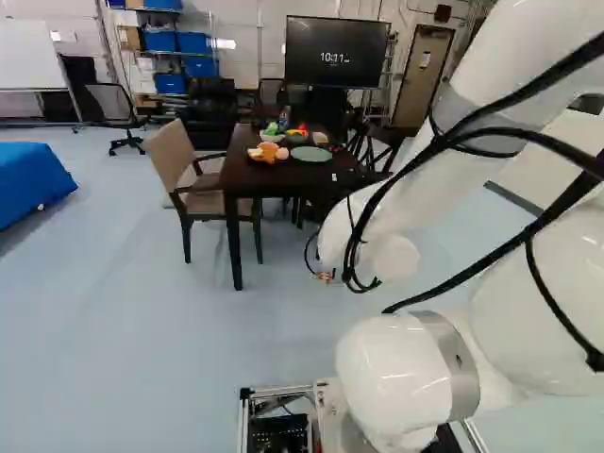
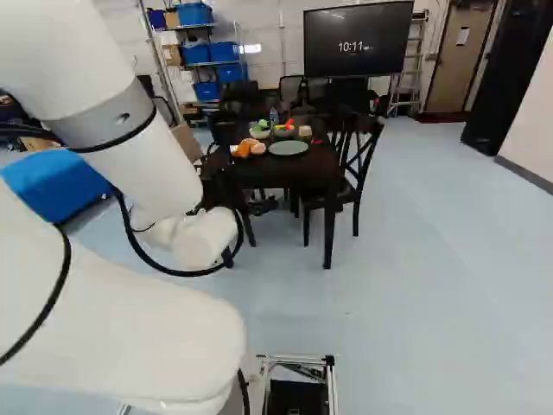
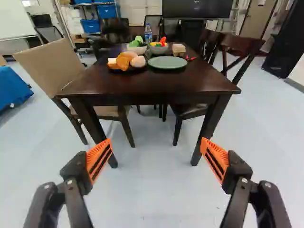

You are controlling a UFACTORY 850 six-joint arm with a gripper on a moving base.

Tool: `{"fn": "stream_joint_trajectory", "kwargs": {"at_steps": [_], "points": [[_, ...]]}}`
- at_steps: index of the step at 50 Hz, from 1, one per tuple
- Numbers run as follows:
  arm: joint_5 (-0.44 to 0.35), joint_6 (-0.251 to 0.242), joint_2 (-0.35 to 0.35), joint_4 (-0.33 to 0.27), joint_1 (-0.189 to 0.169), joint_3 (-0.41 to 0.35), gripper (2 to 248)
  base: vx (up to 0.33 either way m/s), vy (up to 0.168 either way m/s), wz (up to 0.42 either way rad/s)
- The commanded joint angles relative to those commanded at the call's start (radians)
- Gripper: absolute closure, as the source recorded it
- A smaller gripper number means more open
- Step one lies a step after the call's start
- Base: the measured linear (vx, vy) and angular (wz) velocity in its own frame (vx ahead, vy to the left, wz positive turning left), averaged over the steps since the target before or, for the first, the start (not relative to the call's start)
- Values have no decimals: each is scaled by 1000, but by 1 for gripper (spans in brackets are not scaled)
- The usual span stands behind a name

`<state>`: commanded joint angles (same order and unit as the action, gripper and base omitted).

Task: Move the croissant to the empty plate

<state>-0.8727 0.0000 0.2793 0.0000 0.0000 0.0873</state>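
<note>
With the gripper (image 3: 156, 141) spread wide and empty short of the desk (image 3: 156, 85), the croissant (image 3: 123, 61), crowded on the dark plate (image 3: 124, 70) beside the green plate (image 3: 167, 62), could be pinched together with the bun (image 3: 138, 61) if poorly centred.

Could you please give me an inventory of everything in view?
table: one, dark brown, ahead
plate: one, green, on table, empty
dark plate: one, beside green plate
food: several pieces, orange and pale, on dark plate
bowls: two, greyish, filled, behind plates
bottle: one, clear and blue, by bowls
block: one, tan, by green plate
armchair: one, beige, at table
wooden chairs: at least two, dark, at table
screen: one, black, beyond table
bins: several, blue, on shelf
whiteboard: one, white, far left, left base view
gripper: one, black, orange pads, before table
arm: one, white, foreground
</note>
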Motion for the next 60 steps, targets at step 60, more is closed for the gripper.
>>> {"fn": "stream_joint_trajectory", "kwargs": {"at_steps": [60], "points": [[0,0,0,0,0,0,3,193,30,129]]}}
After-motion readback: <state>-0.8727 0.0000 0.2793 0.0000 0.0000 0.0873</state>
